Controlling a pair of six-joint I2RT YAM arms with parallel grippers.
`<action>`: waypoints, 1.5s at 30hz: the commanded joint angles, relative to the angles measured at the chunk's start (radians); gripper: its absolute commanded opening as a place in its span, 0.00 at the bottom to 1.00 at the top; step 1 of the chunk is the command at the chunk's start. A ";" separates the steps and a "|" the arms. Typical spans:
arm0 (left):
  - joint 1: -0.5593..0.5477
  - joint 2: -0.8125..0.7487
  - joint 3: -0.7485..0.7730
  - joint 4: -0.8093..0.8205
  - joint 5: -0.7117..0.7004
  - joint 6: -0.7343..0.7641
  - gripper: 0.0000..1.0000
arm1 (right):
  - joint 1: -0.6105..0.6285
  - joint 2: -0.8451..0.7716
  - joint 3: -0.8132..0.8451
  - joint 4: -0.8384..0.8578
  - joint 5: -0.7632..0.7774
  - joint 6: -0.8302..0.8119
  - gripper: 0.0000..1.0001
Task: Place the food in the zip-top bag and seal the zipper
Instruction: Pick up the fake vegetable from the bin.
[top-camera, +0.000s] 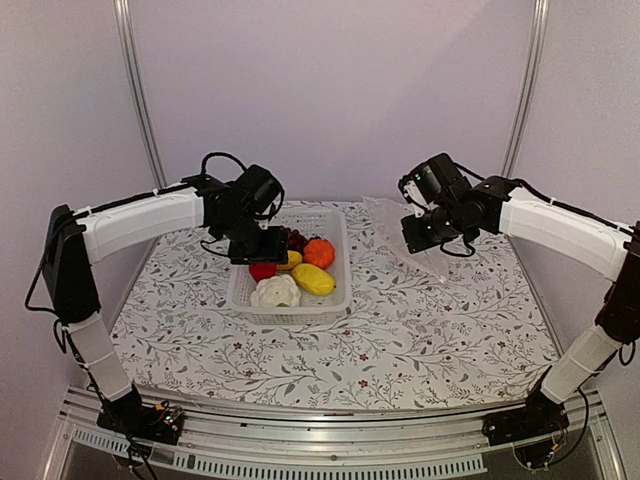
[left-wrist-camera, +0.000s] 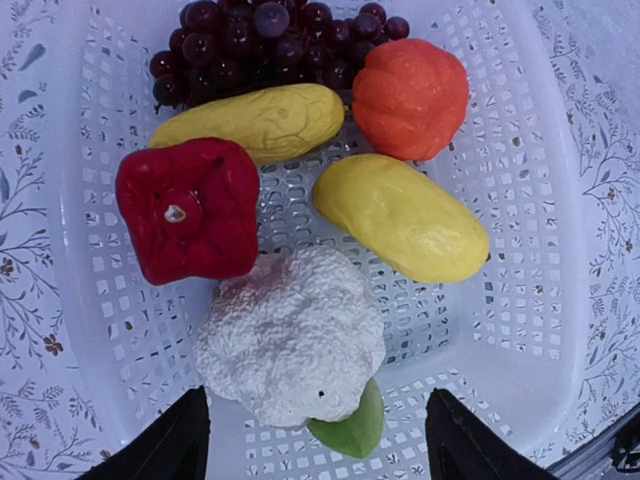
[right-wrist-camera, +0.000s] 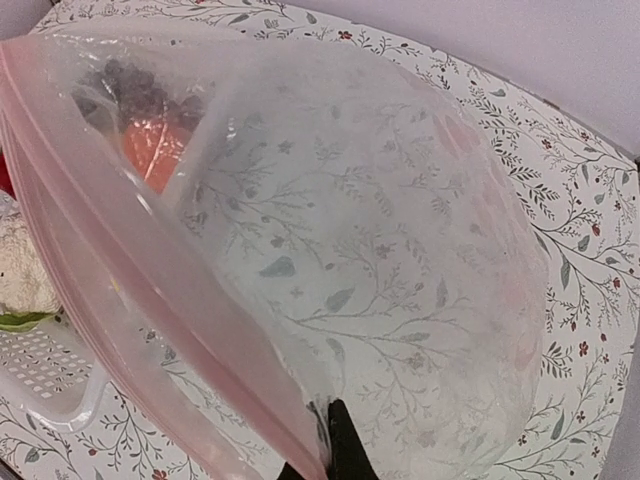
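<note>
My left gripper (top-camera: 258, 245) hangs over a basket (top-camera: 340, 262) of toy food while my right gripper (top-camera: 420, 232) holds the bag (top-camera: 392, 215)
From above, both arms reach over the flowered table (top-camera: 420, 335), with the white basket at centre holding all the food and the clear bag just to its right. My left wrist camera looks straight down on grapes (left-wrist-camera: 270, 40), an orange fruit (left-wrist-camera: 410, 98), two yellow pieces (left-wrist-camera: 255, 122), a red pepper (left-wrist-camera: 190, 210) and a cauliflower (left-wrist-camera: 290, 335) with its green leaf (left-wrist-camera: 350, 428); my left fingertips (left-wrist-camera: 165, 448) are spread wide and touch none of them. My right wrist camera shows my right fingers (right-wrist-camera: 345, 450) pinched shut on the bag's edge, with its pink zipper (right-wrist-camera: 130, 275) running up to the left and the grapes and orange fruit showing through the plastic
</note>
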 joint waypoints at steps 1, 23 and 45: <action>0.025 0.087 0.063 -0.044 -0.024 -0.019 0.75 | -0.001 0.019 0.013 0.025 -0.058 0.016 0.00; 0.074 0.303 0.252 -0.163 -0.182 -0.020 0.80 | -0.001 0.028 -0.007 0.033 -0.078 0.016 0.00; 0.130 0.412 0.337 -0.070 -0.109 -0.006 0.56 | -0.001 0.001 -0.020 0.007 -0.071 0.044 0.00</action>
